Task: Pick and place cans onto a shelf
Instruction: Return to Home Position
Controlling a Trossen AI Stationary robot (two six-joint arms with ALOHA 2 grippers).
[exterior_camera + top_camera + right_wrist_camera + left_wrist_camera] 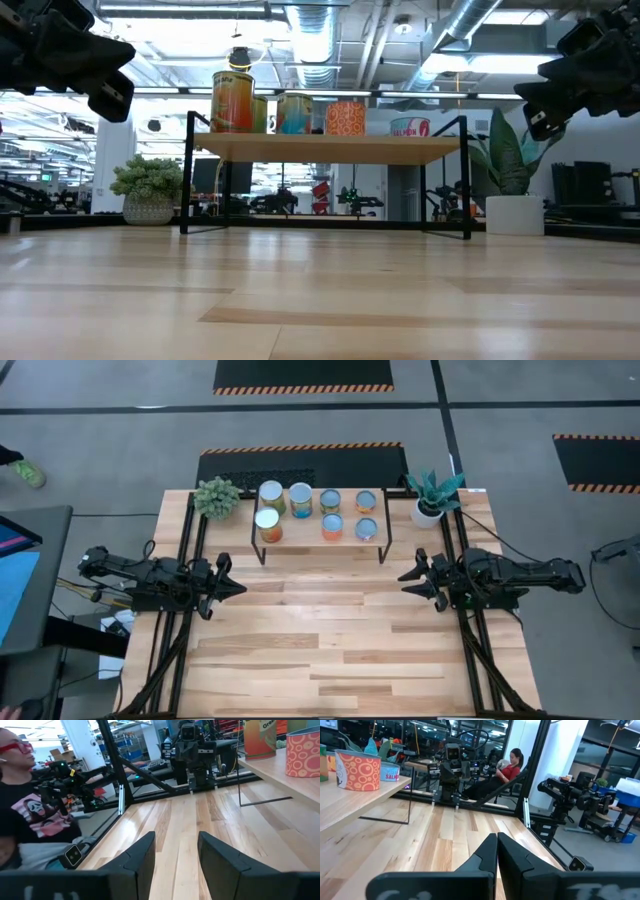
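The light-wood shelf (300, 534) stands on thin black legs at the table's far middle; it also shows in the low view (330, 149). Several cans (300, 496) stand upright on their bases on it, in two rows, with silver or pale blue tops and orange, yellow or green labels (232, 102). My left gripper (238, 588) hovers shut and empty at the table's left side, its fingers together in the left wrist view (496, 836). My right gripper (404, 584) hovers open and empty at the right side, with a clear gap between its fingers in the right wrist view (176, 837).
A small green plant (217, 497) stands left of the shelf, and a leafy plant in a white pot (430, 502) right of it. Bare striped tabletop (320, 630) lies between the arms and toward the near edge. People sit beyond the table (512, 762) (25, 810).
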